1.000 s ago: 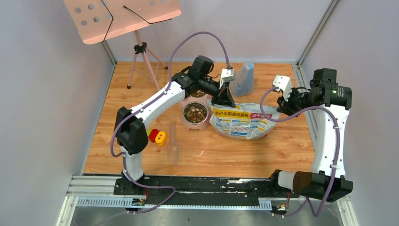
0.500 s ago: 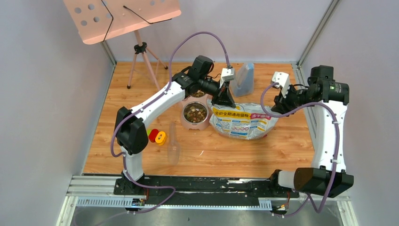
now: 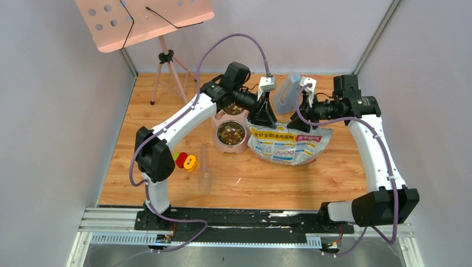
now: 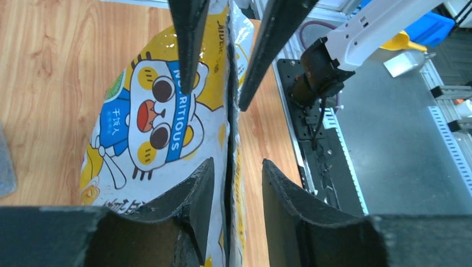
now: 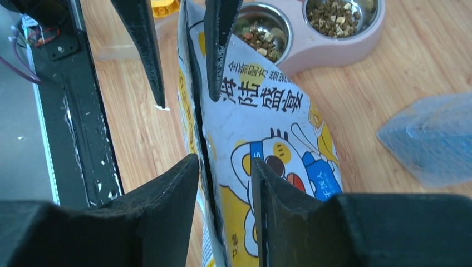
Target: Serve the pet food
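The pet food (image 3: 231, 133) is brown kibble filling the pink double bowl (image 3: 216, 140); both filled cups show in the right wrist view (image 5: 336, 14). The printed bag (image 3: 285, 146) stands upright right of the bowl. My left gripper (image 3: 261, 118) is open, its fingers either side of the bag's upper edge (image 4: 231, 139) at the left corner, own midpoint (image 4: 237, 162). My right gripper (image 3: 299, 118) is open too, straddling the same edge (image 5: 207, 167) from the right end, own midpoint (image 5: 224, 159). Each wrist view shows the other gripper's fingers at its top.
A translucent blue container (image 3: 287, 93) stands behind the bag, between the two wrists. A red-and-yellow toy (image 3: 185, 161) and a clear scoop (image 3: 205, 173) lie left of the bowl. A pink music stand (image 3: 146, 19) on a tripod is at the back left.
My right arm has swung left from the table's right side to the bag's upper edge. My left gripper has hardly moved. The bag and bowl are as before.
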Controlling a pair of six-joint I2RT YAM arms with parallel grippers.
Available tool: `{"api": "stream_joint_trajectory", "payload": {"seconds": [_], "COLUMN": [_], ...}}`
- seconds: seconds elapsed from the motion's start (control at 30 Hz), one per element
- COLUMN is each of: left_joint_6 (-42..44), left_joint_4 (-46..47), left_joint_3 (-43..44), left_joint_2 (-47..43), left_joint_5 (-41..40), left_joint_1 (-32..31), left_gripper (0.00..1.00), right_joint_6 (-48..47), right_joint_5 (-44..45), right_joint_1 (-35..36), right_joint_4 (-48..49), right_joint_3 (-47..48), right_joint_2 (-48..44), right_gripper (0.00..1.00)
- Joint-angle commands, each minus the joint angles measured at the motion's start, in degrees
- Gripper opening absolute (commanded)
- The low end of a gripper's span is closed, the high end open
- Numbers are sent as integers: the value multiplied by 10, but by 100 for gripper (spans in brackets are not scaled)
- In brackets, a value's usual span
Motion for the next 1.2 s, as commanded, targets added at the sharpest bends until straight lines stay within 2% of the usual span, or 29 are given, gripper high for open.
{"api": "stream_joint_trajectory", "payload": {"seconds": [0.0,0.07,0.2,0.33,0.53,0.63,0.7,0.8,0.83,0.9,1.0,1.03,1.1,1.13,1.17], "left_joint_6": [98,116,65,67,-45,-100,-107,-125,-131,-141,-182,-205,-301,-379,-417], "left_joint_4": [-137,-151,-75,-85,-10,47,60,62,66,74,113,133,235,331,378], "left_joint_3": [41,17,-49,-45,-62,-83,-87,-84,-84,-87,-95,-104,-132,-146,-170], "left_joint_2": [-15,-30,-60,-53,-40,-41,-41,-38,-37,-37,-37,-35,-33,-33,-32], "left_joint_5": [34,24,29,46,109,127,131,136,137,134,128,130,142,150,152], "left_joint_1": [20,30,57,77,87,87,87,87,87,87,87,87,87,87,88], "left_gripper": [46,46,42,28,5,0,0,0,0,0,19,21,21,20,16], "right_joint_6": [68,65,69,98,191,221,229,231,231,233,258,267,288,299,307], "right_joint_5": [-55,-53,-55,-65,-94,-107,-115,-121,-122,-124,-115,-117,-132,-138,-143], "right_joint_1": [16,24,35,46,47,46,46,47,47,46,47,47,47,47,47], "right_joint_4": [73,77,77,88,149,169,175,181,183,188,208,214,225,229,233], "right_joint_3": [-18,-36,-53,-49,-49,-60,-67,-74,-78,-82,-87,-87,-87,-86,-86], "right_joint_2": [-8,-17,-20,-8,10,14,16,14,13,13,12,14,20,23,26], "right_gripper": [40,40,38,34,37,35,25,1,0,0,0,5,22,25,27]}}
